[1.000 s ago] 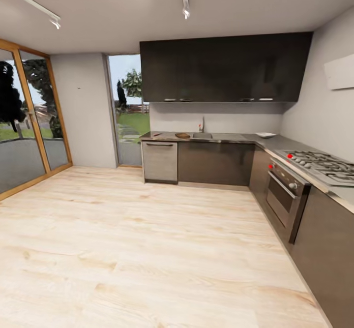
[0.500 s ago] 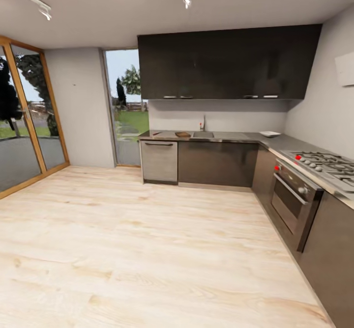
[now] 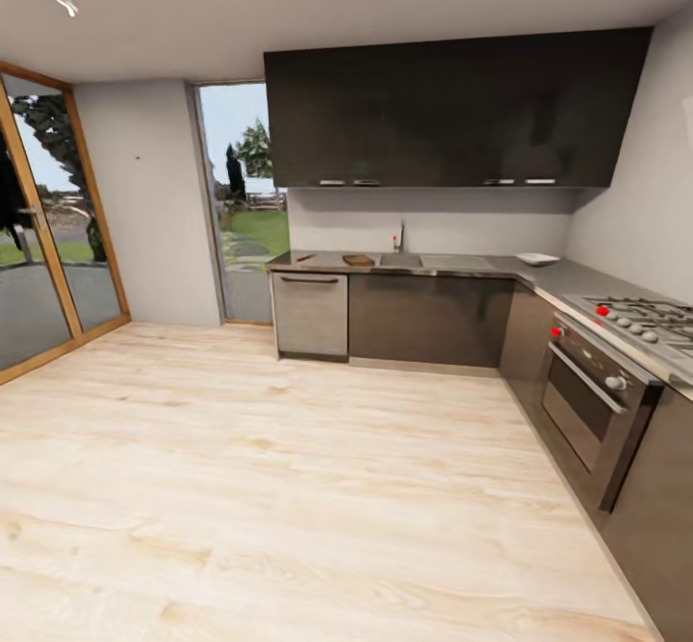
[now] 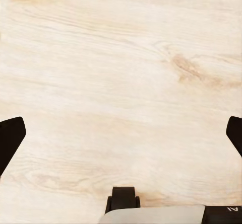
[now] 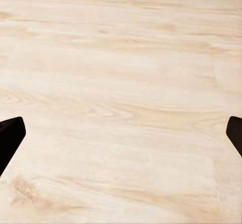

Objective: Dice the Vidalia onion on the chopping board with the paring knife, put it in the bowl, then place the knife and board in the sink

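Spreading wide, both tools (image 4: 121,133) (image 5: 121,133) hang released over bare floor (image 3: 289,488), countertop (image 3: 481,267) edge well apart.

No legible text, label, brand, number or sign on any surface, except a partial marking at the left wrist view's lower right edge.

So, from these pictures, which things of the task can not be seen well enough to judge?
- Onion: head view, hidden inside the far sink.
- Paring knife: head view, a tiny red streak; blade unreadable.
- Chopping board: head view, too small for details.
- Bowl: head view, contents too small to tell.
- Both pincers: wrist views, fingertips cut by picture edges.
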